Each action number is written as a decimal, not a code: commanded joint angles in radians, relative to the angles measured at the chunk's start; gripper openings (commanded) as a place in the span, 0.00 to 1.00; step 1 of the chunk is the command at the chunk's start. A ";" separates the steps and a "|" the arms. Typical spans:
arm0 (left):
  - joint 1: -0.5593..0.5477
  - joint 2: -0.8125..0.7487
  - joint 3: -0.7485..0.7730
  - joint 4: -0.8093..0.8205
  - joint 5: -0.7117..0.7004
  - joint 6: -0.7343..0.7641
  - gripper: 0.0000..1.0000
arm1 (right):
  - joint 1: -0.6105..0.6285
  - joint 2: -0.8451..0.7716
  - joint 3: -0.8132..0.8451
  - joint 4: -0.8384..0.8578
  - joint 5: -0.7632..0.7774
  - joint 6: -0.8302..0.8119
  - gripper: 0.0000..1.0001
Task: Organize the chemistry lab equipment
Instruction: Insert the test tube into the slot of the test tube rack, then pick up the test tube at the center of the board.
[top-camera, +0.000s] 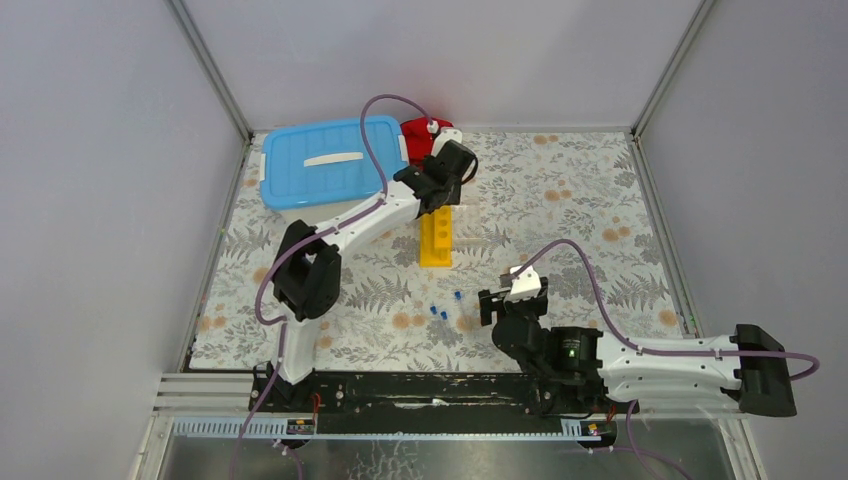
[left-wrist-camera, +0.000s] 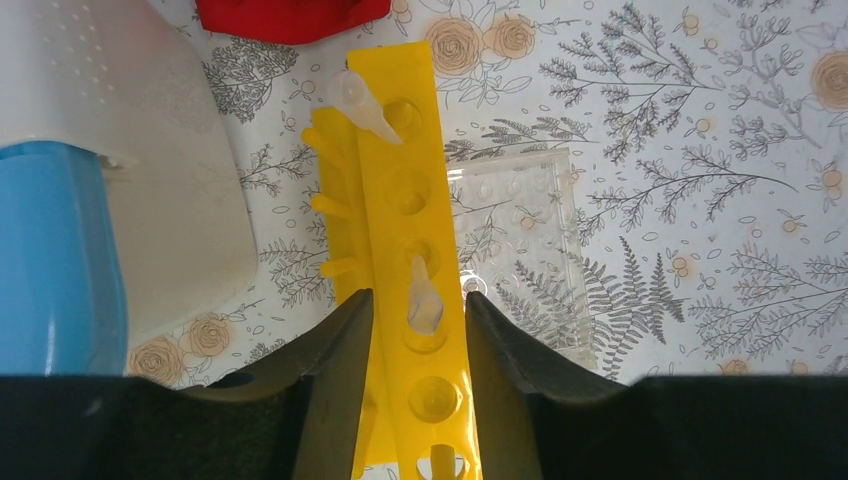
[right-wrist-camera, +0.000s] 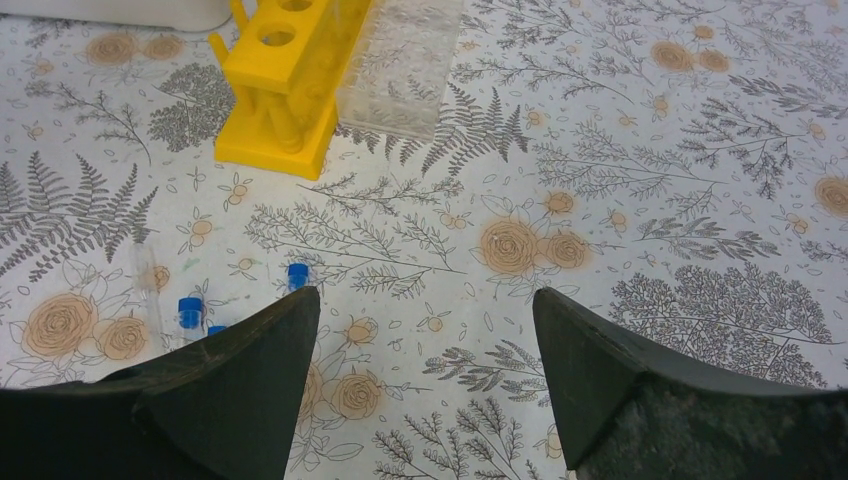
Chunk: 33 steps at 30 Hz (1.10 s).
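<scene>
My left gripper (left-wrist-camera: 418, 294) hangs over the long yellow rack (left-wrist-camera: 415, 200), its fingers open on either side of a clear tube (left-wrist-camera: 423, 300) that stands in a hole and touches neither of them. A second clear tube (left-wrist-camera: 365, 105) leans in the rack's far hole. The clear tube holder (left-wrist-camera: 520, 240) lies right beside the rack. The white blue-lidded tub (top-camera: 330, 165) stands at the back left. Three blue-capped tubes (right-wrist-camera: 190, 312) (right-wrist-camera: 297, 275) (right-wrist-camera: 215, 328) lie on the cloth just left of my right gripper (right-wrist-camera: 425, 295), which is open and empty, well above the cloth.
A red object (top-camera: 425, 135) sits behind the rack, next to the tub. From above, the yellow rack (top-camera: 435, 235) stands mid-table, with my left gripper (top-camera: 438, 205) above it and my right gripper (top-camera: 488, 305) near the front. Grey walls enclose the floral cloth.
</scene>
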 joint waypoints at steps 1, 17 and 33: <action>0.003 -0.092 -0.010 0.024 -0.023 -0.012 0.48 | -0.007 0.036 0.074 -0.015 -0.021 -0.013 0.86; -0.003 -0.592 -0.363 0.010 -0.071 -0.129 0.50 | -0.004 0.351 0.237 0.103 -0.463 -0.182 0.76; -0.003 -1.156 -0.857 -0.013 0.036 -0.406 0.51 | 0.022 0.572 0.292 0.203 -0.678 -0.151 0.65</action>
